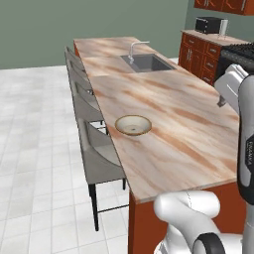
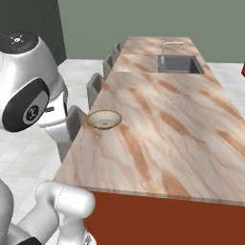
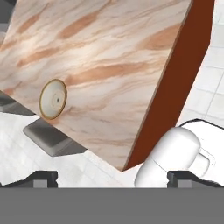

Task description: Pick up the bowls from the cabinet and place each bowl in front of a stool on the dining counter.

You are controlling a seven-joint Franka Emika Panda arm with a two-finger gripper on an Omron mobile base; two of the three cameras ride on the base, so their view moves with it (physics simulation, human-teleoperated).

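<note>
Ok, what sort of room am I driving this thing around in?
A simulated home kitchen, it seems: a long marble dining counter with an inset steel sink, grey stools along one side, and a microwave on reddish-brown cabinets. One bowl sits on the counter.

A steel sink [image 1: 147,63] is set into the marble top at its far part, and a thin silver faucet [image 1: 134,48] stands at the sink's edge, its spout bent over the basin. In the right base view the same sink [image 2: 180,64] and faucet [image 2: 166,49] are seen. Beyond the sink, to its right, a black microwave [image 1: 210,25] sits on a second counter with reddish-brown drawer cabinets [image 1: 200,55] under it. Next to these is a black stove [image 1: 240,51]. The floor [image 1: 34,139] has white tiles. A grey-green wall [image 1: 74,20] stands behind the sink.
</note>
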